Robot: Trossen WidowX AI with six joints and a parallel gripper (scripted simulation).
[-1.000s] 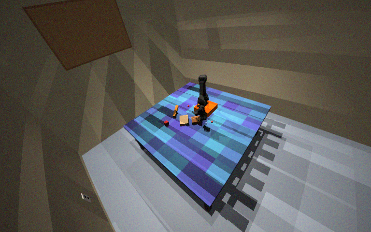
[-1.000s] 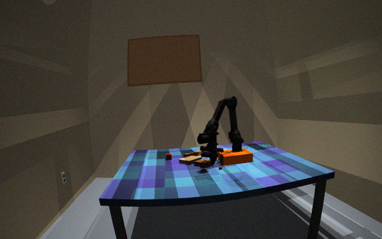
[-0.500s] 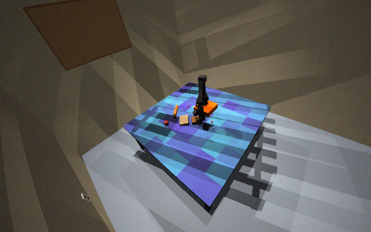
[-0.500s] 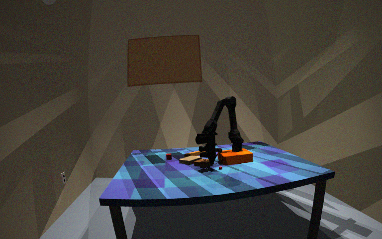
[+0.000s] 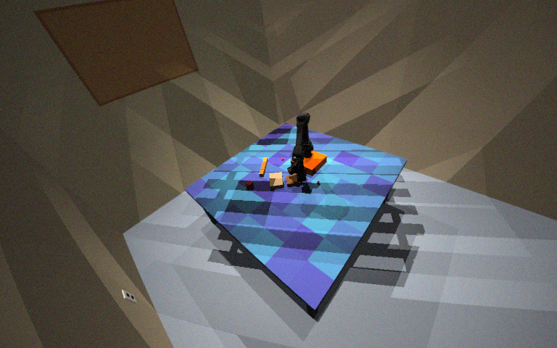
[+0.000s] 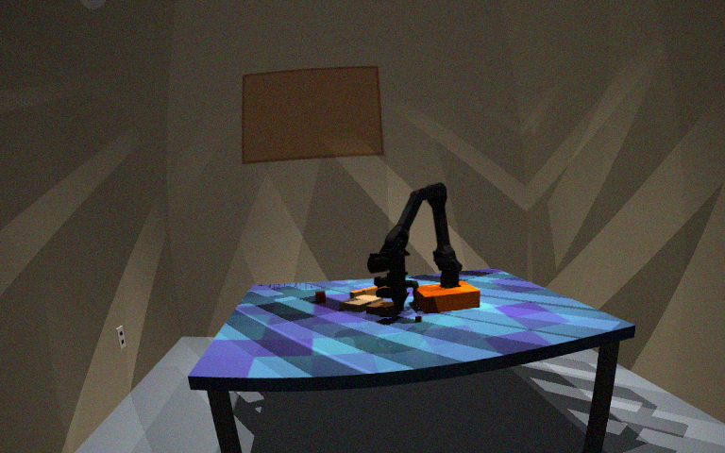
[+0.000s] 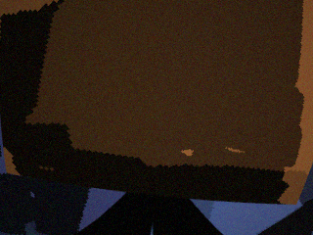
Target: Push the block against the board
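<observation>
The brown square block [image 5: 291,180] [image 6: 380,308] lies flat on the table. It fills most of the wrist view [image 7: 171,88], mostly in shadow. The pale tan board [image 5: 275,179] [image 6: 359,302] lies flat on the block's left in the top view, with a narrow dark gap between them; whether they touch anywhere is unclear. My gripper [image 5: 302,179] [image 6: 397,310] [image 7: 156,183] is shut and empty, low beside the block's side away from the board. Its tips meet the block's near edge in the wrist view; contact is not certain.
An orange box [image 5: 316,162] [image 6: 449,298] stands by the arm's base. An orange bar [image 5: 263,167] [image 6: 364,292] lies behind the board. A dark red cube [image 5: 249,185] [image 6: 320,296] is left of the board. A tiny red piece [image 5: 318,182] [image 6: 417,318] lies right of the gripper.
</observation>
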